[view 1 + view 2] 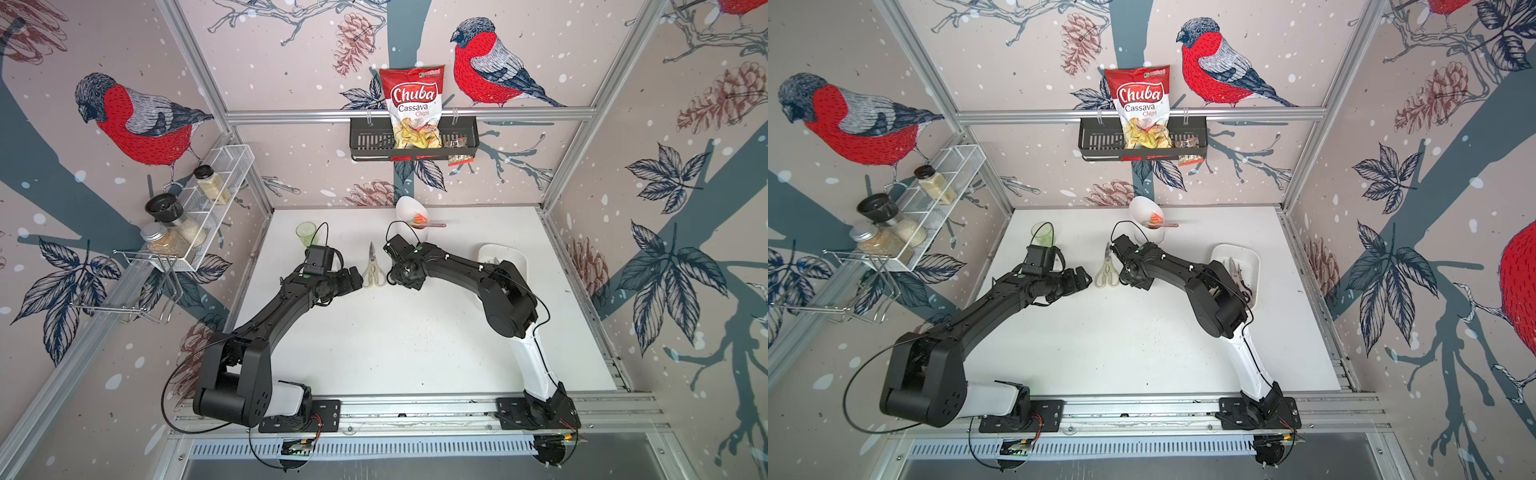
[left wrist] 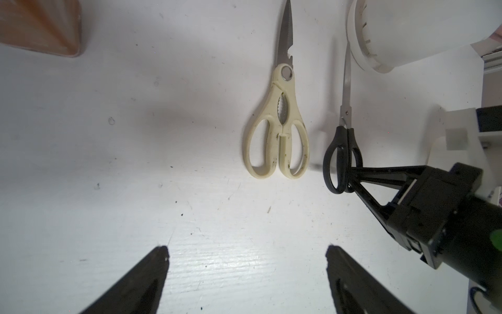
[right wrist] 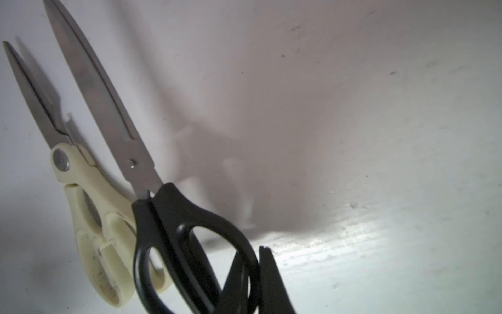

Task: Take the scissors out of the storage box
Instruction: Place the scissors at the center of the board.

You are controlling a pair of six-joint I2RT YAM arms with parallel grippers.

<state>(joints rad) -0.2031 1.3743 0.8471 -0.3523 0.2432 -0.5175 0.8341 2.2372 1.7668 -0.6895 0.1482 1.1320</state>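
Right wrist view: right tool [image 3: 251,251] clamps black scissors [image 3: 152,217] by a handle loop, beside the cream pair [image 2: 273,114] lying on the table [image 1: 415,332]. Empty, the left tool [image 2: 246,250] gapes. More scissors [image 1: 1236,272] wait in the box [image 1: 1256,266].

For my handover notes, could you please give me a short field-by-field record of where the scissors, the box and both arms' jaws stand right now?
cream-handled steel scissors: flat on the white table, closed, between the two arms
black-handled steel scissors: gripped at the handle, beside the cream pair
shallow white plastic storage box: at least one pair inside
left jaws: open, empty
right jaws: shut on the black-handled steel scissors
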